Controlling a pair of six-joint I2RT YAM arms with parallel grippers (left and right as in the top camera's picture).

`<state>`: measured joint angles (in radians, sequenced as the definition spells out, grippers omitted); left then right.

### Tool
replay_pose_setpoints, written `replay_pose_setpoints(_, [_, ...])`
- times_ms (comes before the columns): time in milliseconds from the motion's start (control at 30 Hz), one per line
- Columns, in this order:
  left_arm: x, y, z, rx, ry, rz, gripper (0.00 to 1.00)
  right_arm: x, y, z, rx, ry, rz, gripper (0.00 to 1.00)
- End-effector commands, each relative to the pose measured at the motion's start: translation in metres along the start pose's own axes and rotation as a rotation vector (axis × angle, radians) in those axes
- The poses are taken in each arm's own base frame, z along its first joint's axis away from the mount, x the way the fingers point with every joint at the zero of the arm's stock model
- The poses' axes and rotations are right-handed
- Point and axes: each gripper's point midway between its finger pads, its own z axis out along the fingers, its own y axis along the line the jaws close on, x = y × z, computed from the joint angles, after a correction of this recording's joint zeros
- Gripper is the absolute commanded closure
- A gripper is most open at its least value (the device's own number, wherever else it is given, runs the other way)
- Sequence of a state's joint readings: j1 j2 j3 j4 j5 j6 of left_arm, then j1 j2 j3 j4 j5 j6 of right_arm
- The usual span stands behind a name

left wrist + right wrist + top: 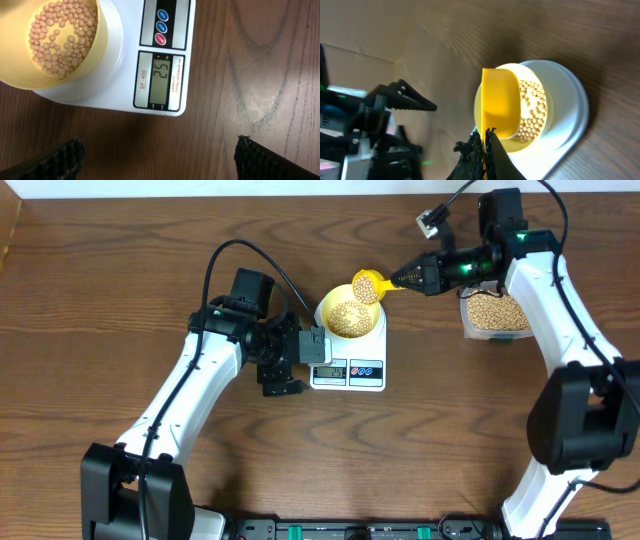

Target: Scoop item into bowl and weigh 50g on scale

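The pale-yellow bowl (350, 317) stands on the white scale (348, 370) and holds tan beans (60, 35). The scale's display (161, 82) reads 25. My right gripper (403, 280) is shut on the handle of a bright yellow scoop (368, 287), which holds beans and hangs over the bowl's far right rim. In the right wrist view the scoop (499, 102) is about level over the bowl (530, 115), gripped by the shut jaws (485, 142). My left gripper (160, 157) is open and empty, over the table just left of the scale.
A clear plastic tub (494, 315) full of beans stands to the right of the scale, under my right arm. Bare wood table (260, 75) lies around the scale.
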<state>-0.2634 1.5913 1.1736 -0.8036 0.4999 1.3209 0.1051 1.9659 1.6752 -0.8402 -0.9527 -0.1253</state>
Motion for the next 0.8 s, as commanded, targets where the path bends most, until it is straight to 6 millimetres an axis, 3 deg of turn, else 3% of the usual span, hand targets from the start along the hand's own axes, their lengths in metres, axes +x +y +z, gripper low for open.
replay_pose_setpoints(0, [-0.003, -0.001, -0.003, 0.000, -0.023, 0.001, 0.02, -0.008, 0.025, -0.009, 0.109, -0.006, -0.168, 0.99])
replay_pose_setpoints(167, [-0.003, -0.001, -0.003, 0.000, -0.023, 0.001, 0.02, -0.005, 0.023, 0.000, 0.225, 0.032, -0.241, 0.99])
replay_pose_setpoints(467, [-0.003, -0.001, -0.003, 0.000, -0.023, 0.001, 0.03, 0.003, 0.034, 0.020, 0.265, 0.097, -0.406, 0.99])
replay_pose_setpoints(767, [-0.003, -0.001, -0.003, 0.000, -0.023, 0.001, 0.02, 0.001, 0.038, 0.025, 0.365, 0.121, -0.510, 0.99])
